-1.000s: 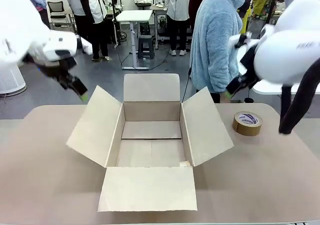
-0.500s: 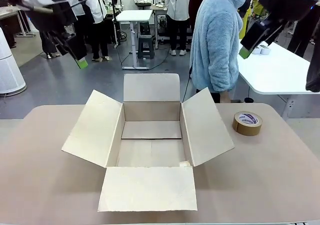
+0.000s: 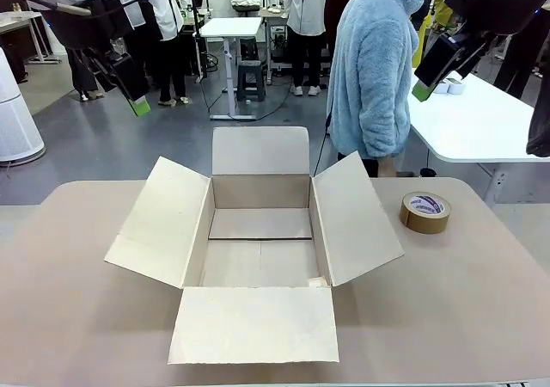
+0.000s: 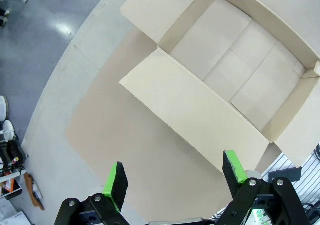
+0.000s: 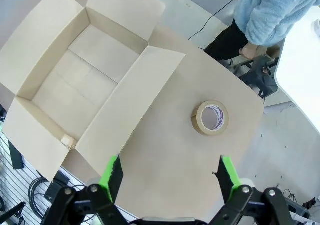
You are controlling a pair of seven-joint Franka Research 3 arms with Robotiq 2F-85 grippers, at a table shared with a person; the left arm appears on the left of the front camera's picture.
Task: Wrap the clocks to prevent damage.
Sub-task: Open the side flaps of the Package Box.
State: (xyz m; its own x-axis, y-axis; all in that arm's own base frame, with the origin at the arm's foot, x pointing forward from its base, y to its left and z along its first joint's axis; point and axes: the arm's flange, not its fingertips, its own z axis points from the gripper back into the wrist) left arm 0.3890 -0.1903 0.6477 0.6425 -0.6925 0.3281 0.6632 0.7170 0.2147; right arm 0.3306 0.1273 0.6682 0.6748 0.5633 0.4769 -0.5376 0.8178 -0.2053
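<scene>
From the front, the left claw [image 3: 129,92] and right claw [image 3: 425,82] hang high above the bench [image 3: 464,301], the cardboard box [image 3: 260,189] lies open with a bare floor, and where the clocks are I cannot tell. The left wrist view, then the right, has its claw spread wide, holding nothing. Clocks should be light, rigid and fragile-faced, so I would pinch the outer edges gently.

cardboard box [image 3: 260,232] smack in the middle of the table [image 3: 447,318], tape roll [image 3: 425,211] on the table off to the box's right, clear of its right flap, person [image 3: 371,69] standing behind the box, past its far-right corner
</scene>
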